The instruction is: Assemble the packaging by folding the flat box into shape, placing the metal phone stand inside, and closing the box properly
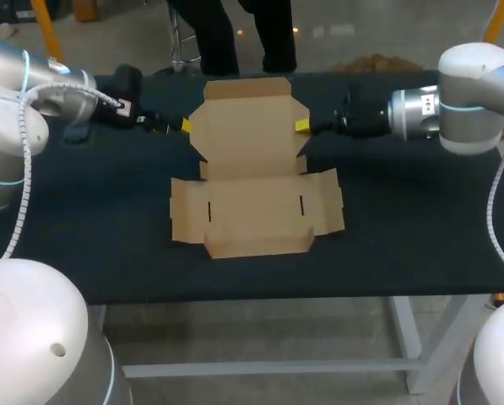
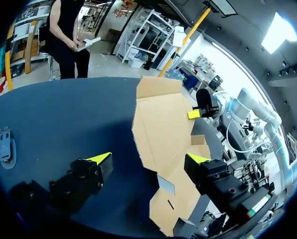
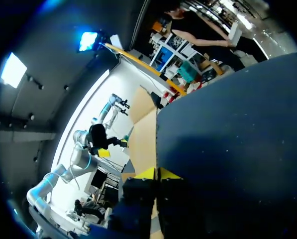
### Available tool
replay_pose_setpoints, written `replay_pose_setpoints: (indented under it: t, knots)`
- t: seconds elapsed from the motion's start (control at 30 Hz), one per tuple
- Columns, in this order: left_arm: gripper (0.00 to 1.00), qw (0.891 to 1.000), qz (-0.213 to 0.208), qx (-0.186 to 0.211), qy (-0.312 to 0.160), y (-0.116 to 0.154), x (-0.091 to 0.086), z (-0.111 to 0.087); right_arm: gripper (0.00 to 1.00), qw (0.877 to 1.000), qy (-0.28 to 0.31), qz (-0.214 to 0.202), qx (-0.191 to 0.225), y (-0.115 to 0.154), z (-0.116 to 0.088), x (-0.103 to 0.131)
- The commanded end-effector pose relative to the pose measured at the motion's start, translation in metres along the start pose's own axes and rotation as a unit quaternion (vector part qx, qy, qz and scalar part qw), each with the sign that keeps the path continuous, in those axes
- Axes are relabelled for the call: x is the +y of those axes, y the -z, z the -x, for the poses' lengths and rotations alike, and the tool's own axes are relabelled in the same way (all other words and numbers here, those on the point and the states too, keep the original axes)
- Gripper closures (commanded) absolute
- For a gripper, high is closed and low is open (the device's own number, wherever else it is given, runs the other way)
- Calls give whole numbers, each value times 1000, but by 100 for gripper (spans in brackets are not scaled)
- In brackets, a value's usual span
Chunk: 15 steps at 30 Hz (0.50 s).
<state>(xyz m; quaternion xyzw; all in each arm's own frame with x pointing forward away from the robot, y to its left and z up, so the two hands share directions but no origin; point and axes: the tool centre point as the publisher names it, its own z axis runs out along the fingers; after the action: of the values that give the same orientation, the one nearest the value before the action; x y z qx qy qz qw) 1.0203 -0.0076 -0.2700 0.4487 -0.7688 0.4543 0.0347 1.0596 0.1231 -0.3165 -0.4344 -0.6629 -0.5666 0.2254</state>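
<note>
Cardboard box blank (image 1: 256,181) is mid-counter (image 1: 403,245), its far panel held up between both arms. Right end effector (image 3: 158,174) looks clenched on the panel's right edge. Left end effector (image 2: 148,158) is released, fingers spread at the left edge, likely to fold both sides up together.

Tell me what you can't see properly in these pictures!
- Small grey thing on the table, left wrist view: too small to tell what it is.
- Flat box, right wrist view: only a thin strip shows beside the right claw.
- The box's near end, left wrist view: partly covered by the left claw.
</note>
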Motion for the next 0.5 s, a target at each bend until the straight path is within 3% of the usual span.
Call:
replay_pose_setpoints:
  t: [0.03, 0.5]
  knots:
    - [0, 1000, -16, 8, -8, -6, -1, 2, 100, 1000, 12, 11, 8, 2, -2, 0]
    - [0, 993, -46, 95, -53, -21, -16, 3, 100, 998, 54, 30, 20, 4, -14, 12]
